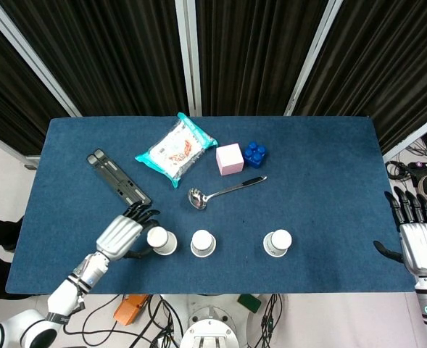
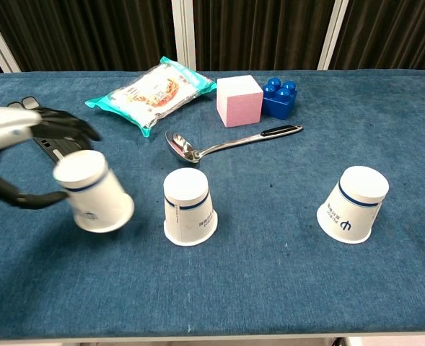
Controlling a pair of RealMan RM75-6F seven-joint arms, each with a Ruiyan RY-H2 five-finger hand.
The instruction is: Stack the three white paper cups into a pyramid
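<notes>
- counter [image 1: 322,210], covered in blue cloth, carried everything; its near edge showed just above the bottom of the chest view, and the robot's body below it was hidden.
- left hand [image 1: 120,235] reached in from the near left corner with its fingers [image 2: 68,126] wrapped round the left cup [image 2: 94,191], thumb low on the near side and the rest over the far side. the cup was tilted, top leaning toward the hand, probably because it was being carried sideways toward the middle cup to form the base of the pyramid. whether its rim touched the cloth could not be told.
- right hand [image 1: 416,243] sat off the right edge of the counter, holding nothing, fingers straight and slightly apart; it appeared to be waiting. it showed only in the head view, cut by the frame edge.
- snack packet [image 2: 151,88] and black folding stand [image 1: 118,180] lay at the far left, apart from the work; the stand was partly hidden by the left hand in the chest view.
- ladle [image 2: 226,142] lay just behind the middle cup.
- middle cup [image 2: 188,207] and right cup [image 2: 353,204] stood mouth down along the near side, well apart, so the gap needed closing before a third could sit on top.
- pink cube [image 2: 239,100] touched the blue brick [image 2: 279,98] at the back.
</notes>
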